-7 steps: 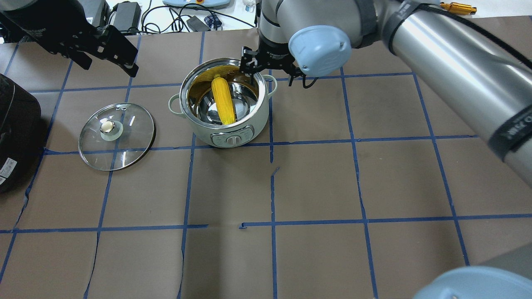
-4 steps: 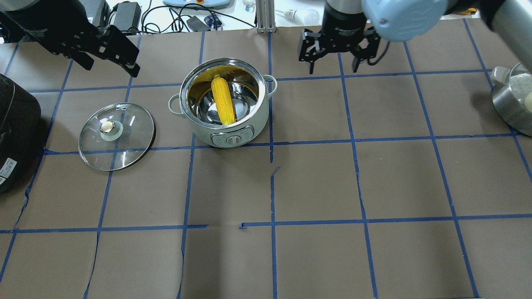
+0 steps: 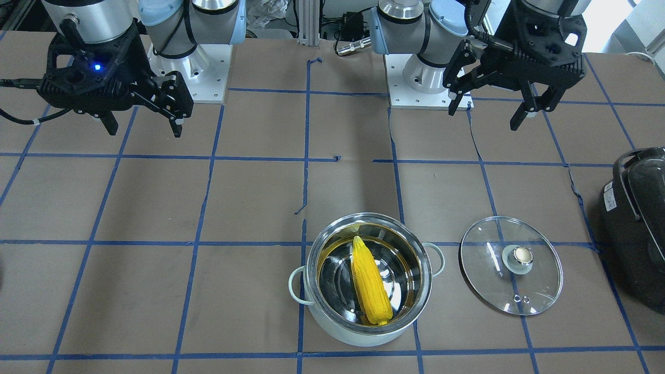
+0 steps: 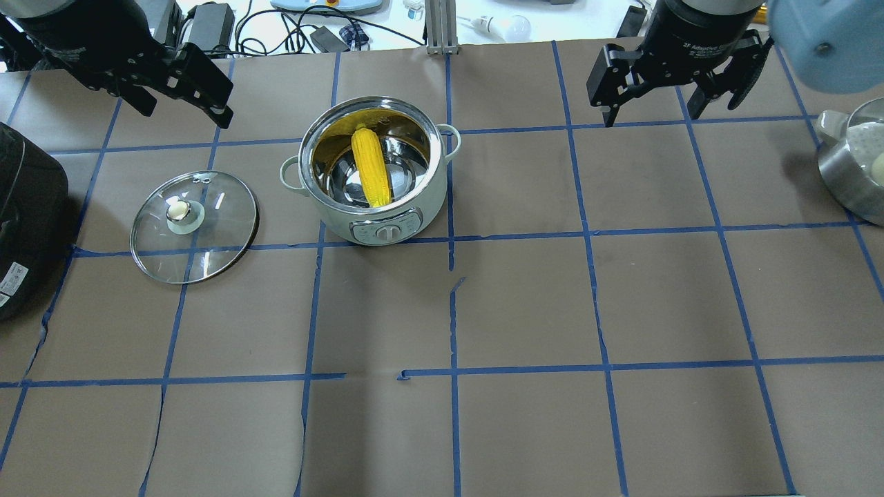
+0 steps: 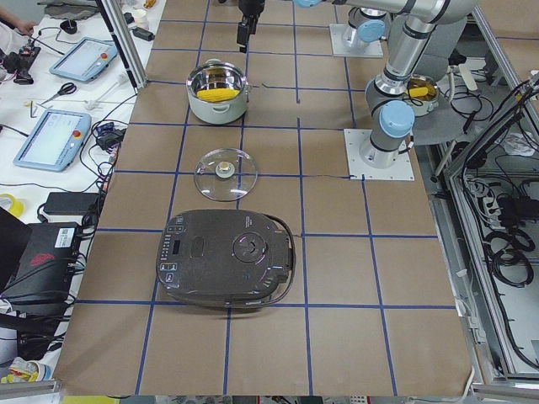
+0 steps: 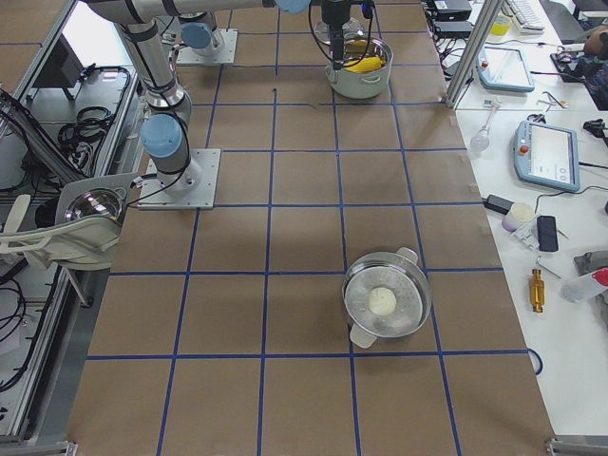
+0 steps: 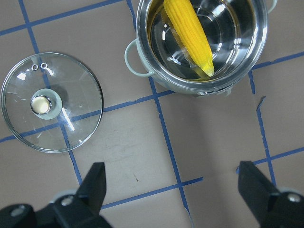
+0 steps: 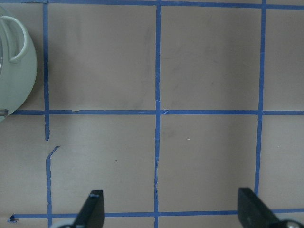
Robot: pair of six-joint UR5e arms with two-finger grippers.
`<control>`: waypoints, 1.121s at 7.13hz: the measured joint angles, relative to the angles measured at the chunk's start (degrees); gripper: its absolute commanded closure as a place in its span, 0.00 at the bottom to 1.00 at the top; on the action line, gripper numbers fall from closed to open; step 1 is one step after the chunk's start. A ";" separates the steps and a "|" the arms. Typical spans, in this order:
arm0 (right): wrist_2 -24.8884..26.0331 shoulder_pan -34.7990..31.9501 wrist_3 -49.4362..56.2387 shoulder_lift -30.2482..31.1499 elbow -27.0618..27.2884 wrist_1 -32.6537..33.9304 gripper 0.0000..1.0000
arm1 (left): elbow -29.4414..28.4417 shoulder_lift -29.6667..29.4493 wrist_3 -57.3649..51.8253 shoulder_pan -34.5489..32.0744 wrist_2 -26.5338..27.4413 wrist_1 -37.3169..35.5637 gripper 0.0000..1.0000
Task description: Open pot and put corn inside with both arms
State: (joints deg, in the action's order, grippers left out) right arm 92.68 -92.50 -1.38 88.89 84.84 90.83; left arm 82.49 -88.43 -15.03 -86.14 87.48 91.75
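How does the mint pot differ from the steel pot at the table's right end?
The mint pot is pale green outside; the steel pot is bare metal. The mint pot holds the yellow corn; the steel pot holds a round white lump. The mint pot's glass lid lies beside it; no lid shows by the steel pot. Both are round and open.

Bright, even overhead light casts soft, faint shadows, with glare on the pot [image 4: 331, 219] and lid [image 4: 195, 226]; every view is sharp.

pot [image 4: 385, 230] mouth uncovered, corn [image 4: 371, 167] across its floor, lid [image 4: 194, 226] flat just beside, black cooker [image 4: 27, 207] beyond
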 measured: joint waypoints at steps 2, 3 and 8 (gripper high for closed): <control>-0.68 -0.06 -0.16 0.21 0.31 0.49 0.00 | -0.59 -0.34 11.61 -0.44 0.75 -0.58 0.00; -1.22 -0.04 -0.16 0.16 0.36 1.10 0.00 | -0.52 -0.39 14.76 -0.77 0.76 -0.71 0.00; -2.27 -0.11 1.03 -0.19 0.50 3.80 0.00 | 0.77 -1.70 18.87 -3.35 1.37 -6.44 0.00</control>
State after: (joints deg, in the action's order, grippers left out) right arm 90.41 -92.61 -0.35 88.70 85.34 94.63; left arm 83.26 -90.13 3.84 -89.49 88.85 85.31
